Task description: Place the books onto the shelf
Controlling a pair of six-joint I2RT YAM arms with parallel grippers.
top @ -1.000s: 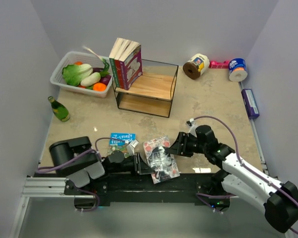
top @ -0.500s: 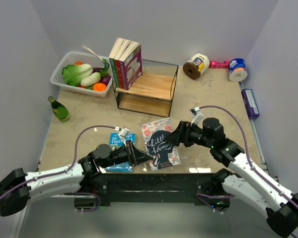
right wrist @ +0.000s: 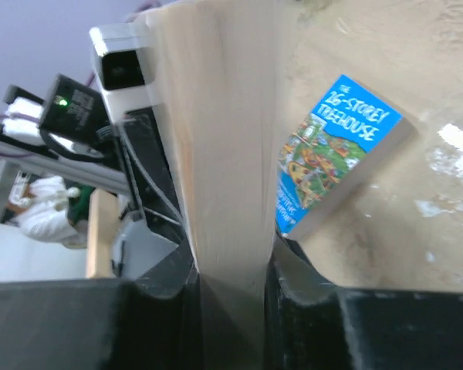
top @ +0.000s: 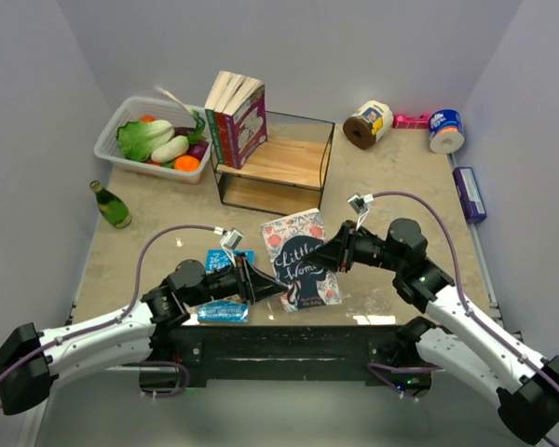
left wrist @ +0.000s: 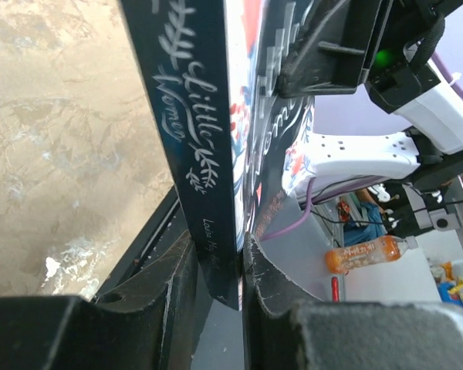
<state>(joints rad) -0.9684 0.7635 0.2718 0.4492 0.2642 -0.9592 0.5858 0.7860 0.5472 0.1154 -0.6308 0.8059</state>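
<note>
**Little Women point(top: 301, 261) gripped by both arms, shelf point(top: 289, 160) dead ahead**

The left fingers point(left wrist: 166, 285) are closed narrowly on the book's spine. The right fingers point(right wrist: 297, 266) pinch its cream page edge from the opposite side. It looks raised off the desk point(top: 401, 196), cover up, its long axis pointing away toward the shelf. Three books point(top: 235, 116) stand at the shelf's left end, so the free space lies straight beyond, nearer the right arm. Treehouse point(right wrist: 339, 154) lies flat by the left arm.
</note>
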